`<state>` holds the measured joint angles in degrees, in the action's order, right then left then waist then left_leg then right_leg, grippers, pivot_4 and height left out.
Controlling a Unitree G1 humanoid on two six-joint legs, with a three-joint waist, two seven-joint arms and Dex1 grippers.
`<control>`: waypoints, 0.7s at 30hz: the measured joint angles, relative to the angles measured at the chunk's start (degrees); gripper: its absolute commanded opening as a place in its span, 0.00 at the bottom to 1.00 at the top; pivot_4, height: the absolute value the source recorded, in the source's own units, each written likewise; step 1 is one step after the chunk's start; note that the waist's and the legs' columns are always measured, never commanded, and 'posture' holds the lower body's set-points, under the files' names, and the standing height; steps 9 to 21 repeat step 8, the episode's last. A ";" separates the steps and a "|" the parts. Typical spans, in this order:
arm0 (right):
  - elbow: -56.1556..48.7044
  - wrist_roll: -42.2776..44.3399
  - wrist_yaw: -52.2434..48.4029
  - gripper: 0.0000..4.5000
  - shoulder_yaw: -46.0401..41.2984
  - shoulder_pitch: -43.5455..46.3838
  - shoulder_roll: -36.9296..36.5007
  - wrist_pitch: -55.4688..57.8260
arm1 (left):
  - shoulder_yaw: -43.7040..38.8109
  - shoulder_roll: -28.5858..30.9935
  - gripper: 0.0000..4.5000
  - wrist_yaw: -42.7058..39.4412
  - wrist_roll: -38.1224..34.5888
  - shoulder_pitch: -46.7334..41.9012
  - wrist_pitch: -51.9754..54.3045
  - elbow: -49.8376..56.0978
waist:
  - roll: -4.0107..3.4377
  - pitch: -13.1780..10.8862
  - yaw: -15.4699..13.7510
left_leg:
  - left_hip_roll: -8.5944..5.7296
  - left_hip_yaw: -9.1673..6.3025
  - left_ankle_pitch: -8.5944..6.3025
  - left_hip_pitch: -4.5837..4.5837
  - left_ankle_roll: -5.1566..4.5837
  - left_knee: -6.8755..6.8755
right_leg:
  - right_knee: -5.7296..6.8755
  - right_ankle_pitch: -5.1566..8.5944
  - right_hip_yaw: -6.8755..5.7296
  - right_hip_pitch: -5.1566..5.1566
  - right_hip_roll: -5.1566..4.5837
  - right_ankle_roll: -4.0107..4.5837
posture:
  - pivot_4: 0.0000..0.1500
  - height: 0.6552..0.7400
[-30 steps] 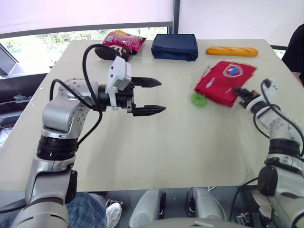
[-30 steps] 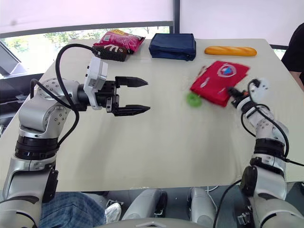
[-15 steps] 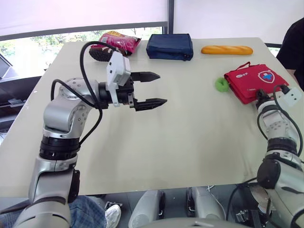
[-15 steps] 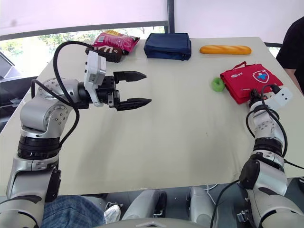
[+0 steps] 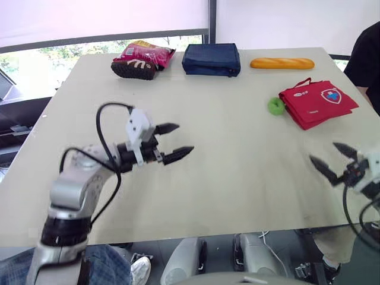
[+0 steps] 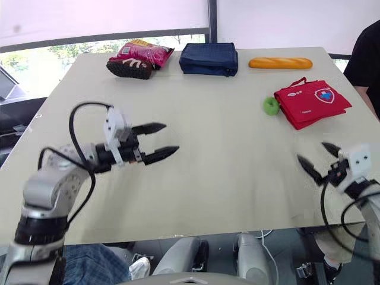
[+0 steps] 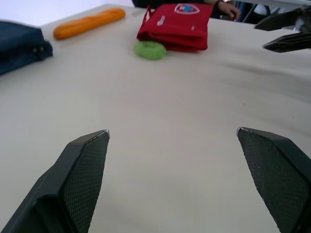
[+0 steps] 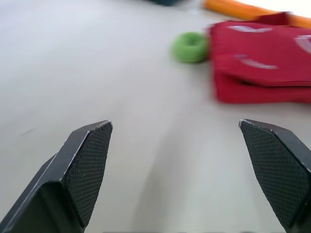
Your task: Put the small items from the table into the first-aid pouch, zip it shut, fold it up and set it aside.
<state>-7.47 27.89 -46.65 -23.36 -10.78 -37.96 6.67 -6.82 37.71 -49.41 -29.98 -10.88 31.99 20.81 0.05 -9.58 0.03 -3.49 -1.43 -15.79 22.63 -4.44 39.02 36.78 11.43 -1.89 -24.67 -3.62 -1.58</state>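
The red first-aid pouch (image 5: 317, 102) lies folded flat at the table's right side, its shield emblem facing up. A green ring (image 5: 275, 106) rests against the pouch's left edge. My right gripper (image 5: 322, 151) hovers open and empty near the table's front right edge, well short of the pouch. Over the left middle of the table, my left gripper (image 5: 185, 138) is open with nothing in it. From the right wrist, the pouch (image 8: 262, 63) and ring (image 8: 190, 47) lie ahead of the spread fingers (image 8: 82, 165). In the left wrist view the pouch (image 7: 177, 19) lies far ahead.
Along the far edge are a pink snack bag (image 5: 145, 54) on a dark packet, a navy blue bag (image 5: 211, 58) and an orange baguette (image 5: 282, 63). A person in black (image 5: 367, 59) stands at the table's right side, a hand (image 7: 228, 8) near the pouch.
My right gripper has opened, let go of the pouch and drawn back to the front right edge. The pouch and ring ended up further right. My left arm has dropped lower and nearer.
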 measured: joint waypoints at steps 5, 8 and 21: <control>0.12 4.65 -10.63 0.99 -6.07 -7.14 -2.41 -1.75 | -5.36 -1.93 1.00 3.49 1.64 17.09 -4.53 4.76 | 0.01 -0.02 -0.62 | 0.06 0.06 -0.17 0.01 -0.23 0.00 | -0.10 0.13 0.02 -0.01 -0.05 0.23 | 1.00 0.99; 0.95 7.15 -15.39 0.99 -8.49 -7.73 -2.95 -2.58 | -8.88 -2.32 1.00 3.32 1.89 25.29 -7.75 5.99 | 0.03 -0.02 -1.08 | 0.08 0.05 -0.20 0.02 -0.28 0.00 | -0.11 0.15 -0.02 -0.01 -0.08 0.25 | 1.00 0.99; 0.95 7.15 -15.39 0.99 -8.49 -7.73 -2.95 -2.58 | -8.88 -2.32 1.00 3.32 1.89 25.29 -7.75 5.99 | 0.03 -0.02 -1.08 | 0.08 0.05 -0.20 0.02 -0.28 0.00 | -0.11 0.15 -0.02 -0.01 -0.08 0.25 | 1.00 0.99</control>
